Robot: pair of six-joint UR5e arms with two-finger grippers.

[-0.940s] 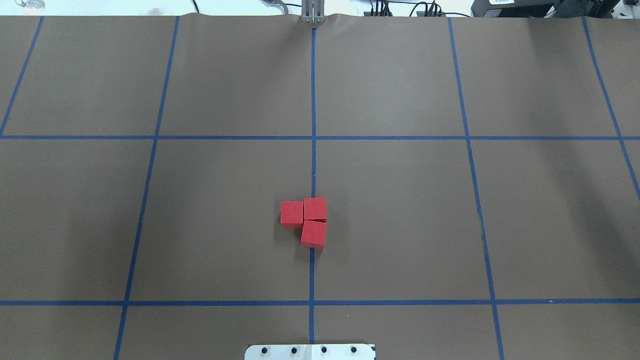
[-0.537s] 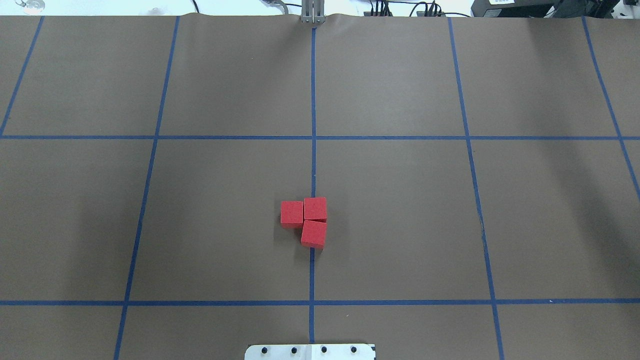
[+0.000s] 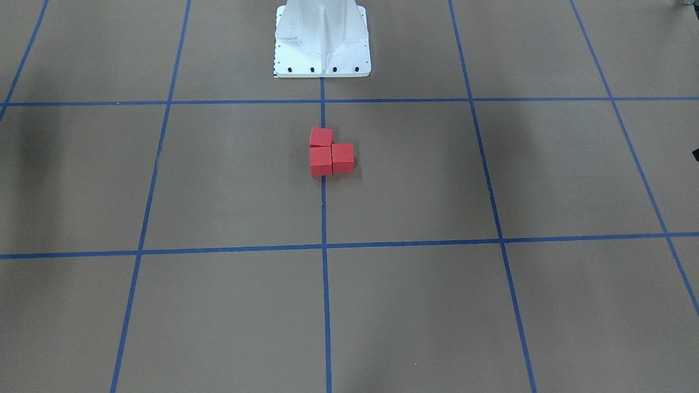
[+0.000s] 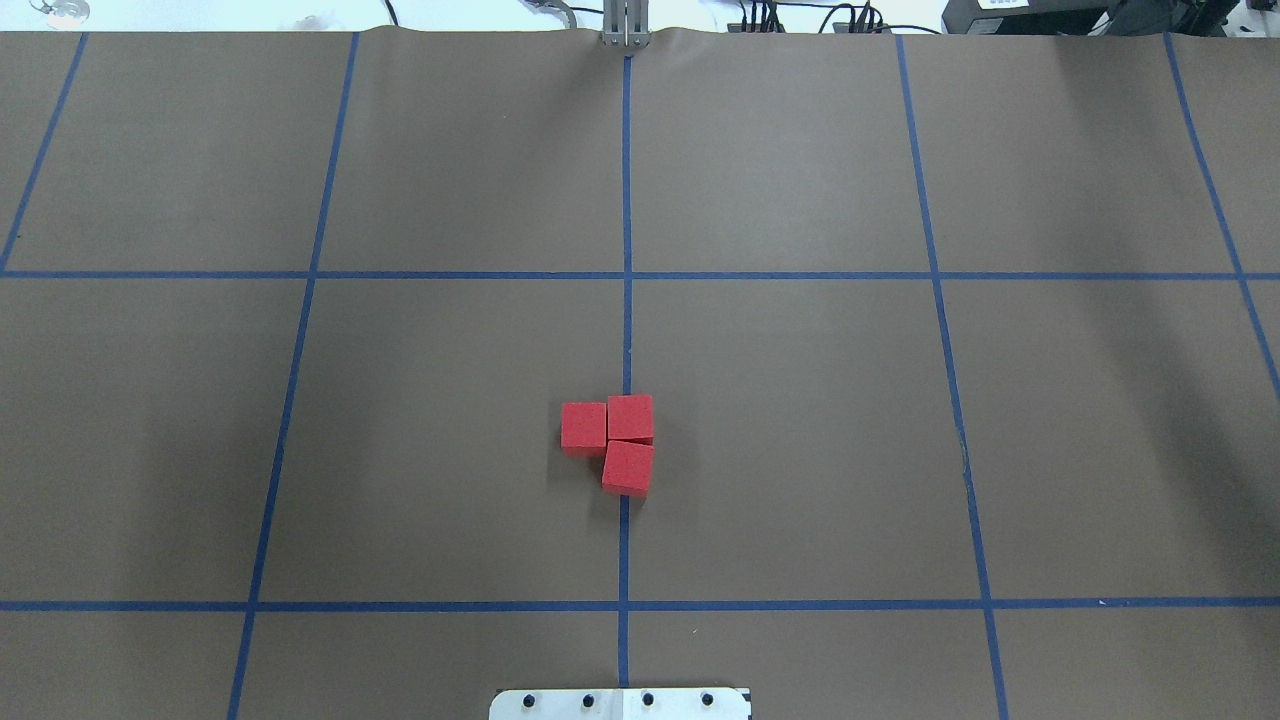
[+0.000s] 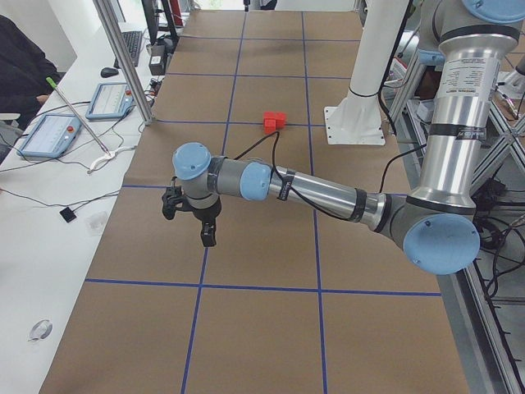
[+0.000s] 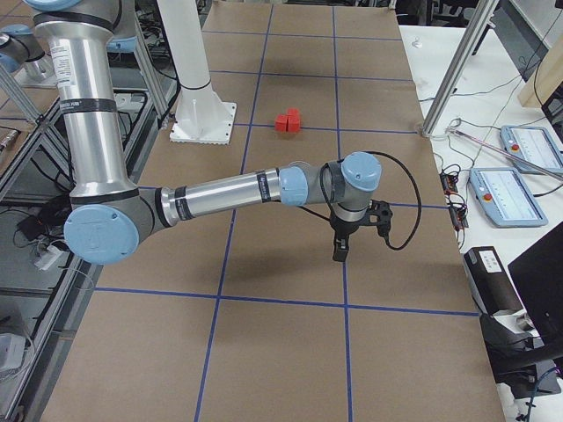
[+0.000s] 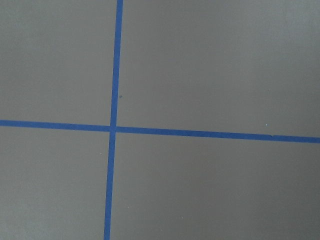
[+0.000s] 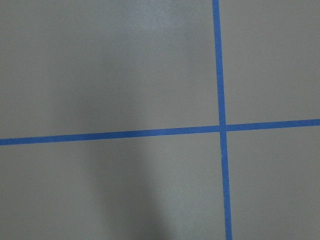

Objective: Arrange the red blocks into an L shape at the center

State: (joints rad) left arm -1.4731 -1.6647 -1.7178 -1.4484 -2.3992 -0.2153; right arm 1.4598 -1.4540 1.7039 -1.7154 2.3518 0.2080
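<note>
Three red blocks touch one another in an L on the central blue tape line: one (image 4: 584,426) at the left, one (image 4: 630,418) at the corner, one (image 4: 628,467) nearer the robot base. The same group (image 3: 330,153) shows in the front-facing view, and small in the side views (image 5: 274,121) (image 6: 288,120). The center (image 4: 626,350) is brown surface crossed by that line. My left gripper (image 5: 208,237) hangs far out over the table's left end, and my right gripper (image 6: 339,252) over the right end. I cannot tell whether either is open or shut.
The white robot base (image 3: 322,41) stands on its plate (image 4: 620,704) at the near table edge. Both wrist views show only brown surface and blue tape crossings (image 7: 112,128) (image 8: 222,127). Tablets (image 5: 49,134) and cables lie on the side bench, where a person's dark sleeve (image 5: 20,70) shows.
</note>
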